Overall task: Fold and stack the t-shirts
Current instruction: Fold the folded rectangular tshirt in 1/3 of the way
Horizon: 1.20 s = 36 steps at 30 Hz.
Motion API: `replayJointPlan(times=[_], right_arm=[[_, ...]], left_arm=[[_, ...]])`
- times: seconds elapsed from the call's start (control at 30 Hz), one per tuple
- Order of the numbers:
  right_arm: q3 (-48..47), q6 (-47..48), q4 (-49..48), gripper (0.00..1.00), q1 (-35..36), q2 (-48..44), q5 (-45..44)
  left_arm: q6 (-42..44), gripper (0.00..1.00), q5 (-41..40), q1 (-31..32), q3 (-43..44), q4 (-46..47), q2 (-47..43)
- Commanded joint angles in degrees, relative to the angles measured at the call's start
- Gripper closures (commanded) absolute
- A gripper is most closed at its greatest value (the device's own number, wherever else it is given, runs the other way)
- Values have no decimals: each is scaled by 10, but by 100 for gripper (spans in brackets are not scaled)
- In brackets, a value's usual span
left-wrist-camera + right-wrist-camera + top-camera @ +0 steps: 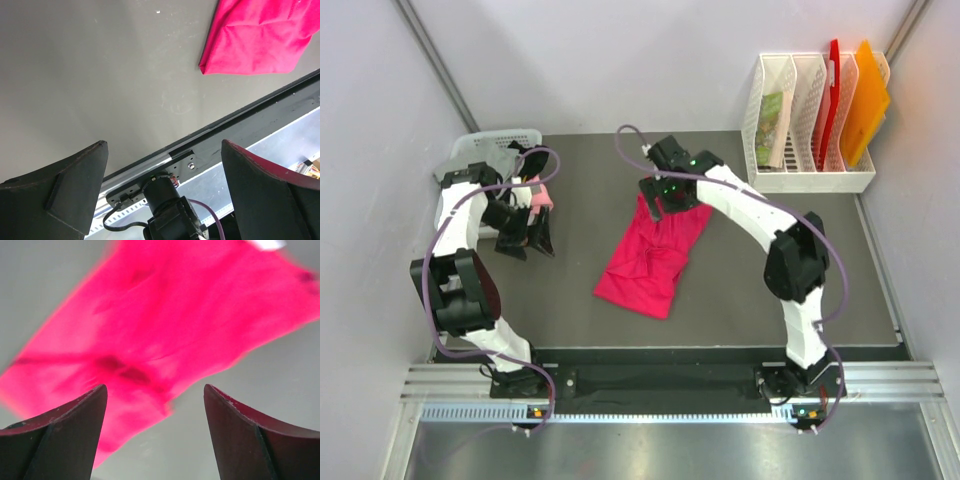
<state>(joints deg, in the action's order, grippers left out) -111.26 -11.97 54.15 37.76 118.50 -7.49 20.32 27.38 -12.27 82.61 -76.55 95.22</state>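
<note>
A crimson-red t-shirt (650, 262) lies partly folded and rumpled in the middle of the dark table (570, 300). My right gripper (658, 208) hovers over the shirt's far end. In the right wrist view its jaws stand open above the blurred red cloth (165, 325), and the right gripper (155, 395) holds nothing. My left gripper (527, 243) hangs open at the left, apart from the shirt. The left wrist view shows the left gripper (162, 165) empty, with a corner of the red shirt (260, 35) at the upper right. A light pink cloth (542, 197) and grey cloth (460, 165) show by the basket.
A white mesh basket (505, 138) stands at the back left behind the left arm. A white file rack (810, 180) with red (833, 85) and orange (865, 100) folders stands at the back right. The table's front rail (165, 157) lies well in front of the left gripper.
</note>
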Motion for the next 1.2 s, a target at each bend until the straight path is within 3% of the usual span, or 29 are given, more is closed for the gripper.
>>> replayJointPlan(times=[0.0, 0.13, 0.33, 1.17], right_arm=[[58, -52, -28, 23, 88, -95, 94], [120, -108, -76, 24, 137, -120, 150], [223, -155, -141, 26, 155, -131, 169], [214, -134, -169, 30, 140, -27, 163]], left_arm=[[14, 1, 22, 2, 12, -21, -15], [13, 1, 20, 1, 11, -19, -14], [17, 1, 11, 1, 17, -25, -19], [33, 1, -7, 2, -16, -22, -43]])
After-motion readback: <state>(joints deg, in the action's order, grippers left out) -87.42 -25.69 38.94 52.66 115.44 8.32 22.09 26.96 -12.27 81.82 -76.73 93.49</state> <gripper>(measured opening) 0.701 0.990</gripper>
